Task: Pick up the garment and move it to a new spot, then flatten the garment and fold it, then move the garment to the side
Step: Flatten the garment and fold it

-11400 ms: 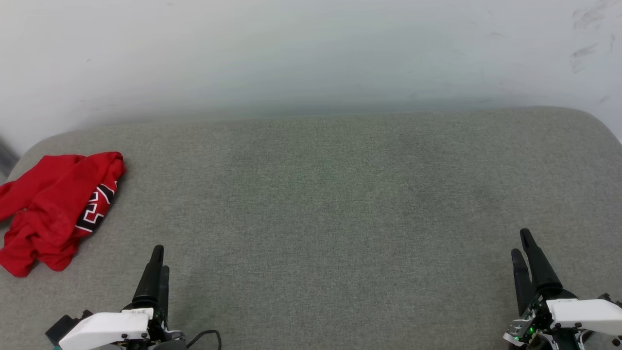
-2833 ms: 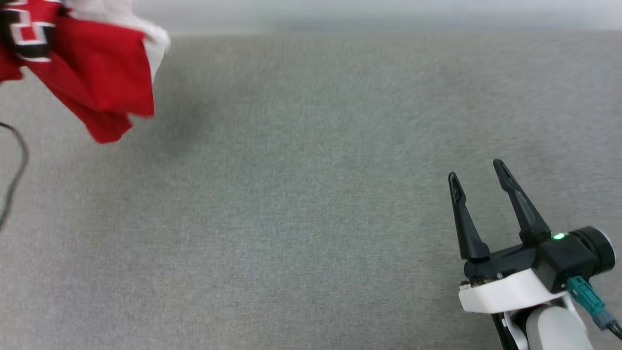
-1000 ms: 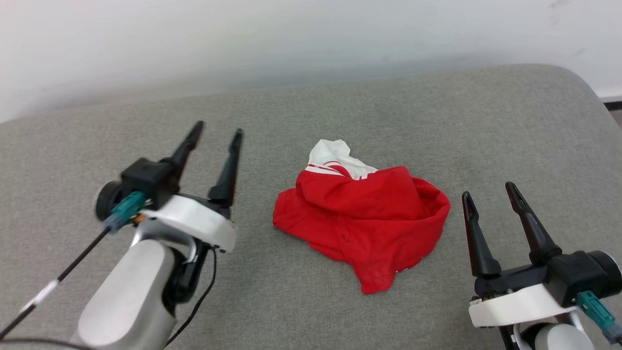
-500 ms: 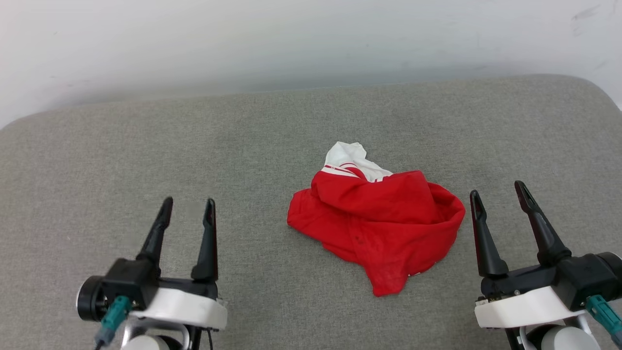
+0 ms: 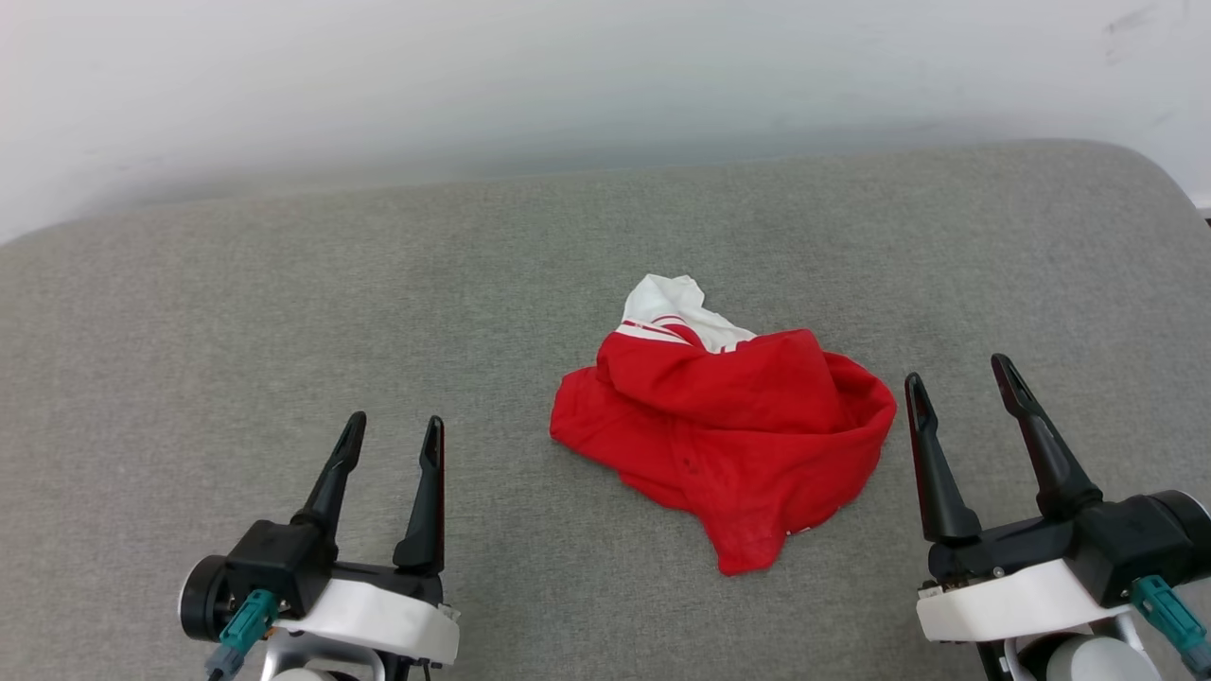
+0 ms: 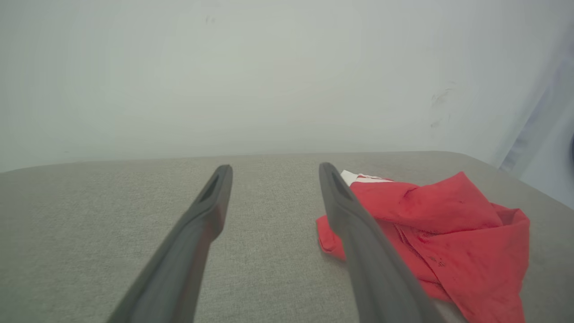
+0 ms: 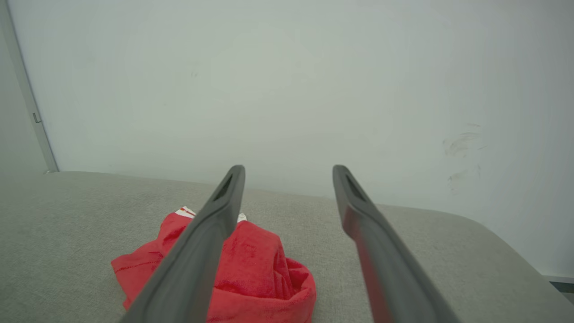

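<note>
Lying crumpled in a loose heap, the garment [image 5: 728,445] sits on the grey padded surface [image 5: 284,312], a little right of the middle of the head view and between the two arms. Most of what shows is plain red fabric, bunched and folded over itself, with a white patch edged in red-and-white stripes poking out at the far side, toward the pale wall [image 5: 568,76]; a pointed red flap trails off toward the robot. The left gripper [image 5: 395,419] is at the lower left, its two dark fingers spread apart with nothing between them, pointing away from the robot and well clear of the cloth. The right gripper [image 5: 956,370] is at the lower right, likewise spread wide and empty, its inner finger just beside the garment's right edge (whether it actually brushes the fabric cannot be told from here). In the left wrist view the shirt lies to the right of that arm's own fingers, partly hidden behind the right-hand one, with bare grey surface between the fingers. In the right wrist view the red heap lies low and to the left, partly behind the left-hand finger, and the gap between the fingers frames part of the heap as well as surface and wall.
</note>
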`<state>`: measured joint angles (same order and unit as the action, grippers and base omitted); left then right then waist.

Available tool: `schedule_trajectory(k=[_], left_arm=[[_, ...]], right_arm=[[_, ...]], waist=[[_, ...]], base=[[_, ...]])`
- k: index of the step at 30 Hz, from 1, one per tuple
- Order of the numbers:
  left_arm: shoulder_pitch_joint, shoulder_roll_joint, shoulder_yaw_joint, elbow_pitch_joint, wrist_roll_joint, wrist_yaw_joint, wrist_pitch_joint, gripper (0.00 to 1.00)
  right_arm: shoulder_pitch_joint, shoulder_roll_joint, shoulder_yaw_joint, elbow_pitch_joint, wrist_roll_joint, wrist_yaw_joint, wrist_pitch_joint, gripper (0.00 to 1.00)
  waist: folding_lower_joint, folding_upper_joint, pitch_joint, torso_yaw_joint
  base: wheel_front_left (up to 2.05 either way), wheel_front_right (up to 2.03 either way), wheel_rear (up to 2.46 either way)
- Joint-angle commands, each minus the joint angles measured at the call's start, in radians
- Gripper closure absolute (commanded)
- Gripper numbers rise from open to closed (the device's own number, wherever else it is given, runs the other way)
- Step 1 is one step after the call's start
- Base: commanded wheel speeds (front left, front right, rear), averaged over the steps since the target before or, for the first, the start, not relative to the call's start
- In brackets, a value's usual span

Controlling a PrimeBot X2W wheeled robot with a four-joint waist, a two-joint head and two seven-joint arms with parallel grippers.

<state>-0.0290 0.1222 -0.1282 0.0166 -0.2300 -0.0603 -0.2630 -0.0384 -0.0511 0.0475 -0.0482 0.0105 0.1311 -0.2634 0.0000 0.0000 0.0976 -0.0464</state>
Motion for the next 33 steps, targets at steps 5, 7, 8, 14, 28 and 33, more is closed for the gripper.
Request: schedule_trajectory(k=[5,7,8,14,28,33], left_arm=[[-0.047,-0.01,0.002,0.033,-0.014,-0.027,-0.003,0.0],[-0.081,-0.004,-0.008,0.049,-0.02,-0.035,0.002,0.0],[-0.106,0.005,-0.02,0.056,-0.019,-0.04,0.017,0.0],[-0.338,0.067,-0.127,0.083,-0.062,-0.066,0.232,0.0],[-1.029,0.205,-0.437,0.345,-0.437,-0.069,1.002,0.0],[-1.148,0.201,-0.483,0.47,-0.474,-0.069,1.133,0.0]], right_arm=[[-0.015,0.002,0.007,-0.005,0.001,-0.001,-0.002,0.0],[-0.021,0.002,0.006,-0.008,0.003,-0.001,-0.002,0.0],[-0.024,0.002,0.007,-0.01,0.004,-0.001,-0.002,0.0],[-0.053,0.002,0.003,-0.026,0.006,-0.001,-0.002,0.0],[-0.134,0.002,0.045,-0.03,0.046,-0.001,-0.002,0.0],[-0.154,0.002,0.066,-0.027,0.064,-0.001,-0.002,0.0]], waist=[[0.0,0.0,0.026,-0.028],[0.0,0.0,0.043,-0.042],[0.0,0.0,0.054,-0.049],[0.0,0.0,0.148,-0.085],[0.0,0.0,0.349,-0.178],[0.0,0.0,0.394,-0.211]], base=[[0.0,0.0,0.0],[0.0,0.0,0.0],[0.0,0.0,0.0],[0.0,0.0,0.0],[0.0,0.0,0.0],[0.0,0.0,0.0]])
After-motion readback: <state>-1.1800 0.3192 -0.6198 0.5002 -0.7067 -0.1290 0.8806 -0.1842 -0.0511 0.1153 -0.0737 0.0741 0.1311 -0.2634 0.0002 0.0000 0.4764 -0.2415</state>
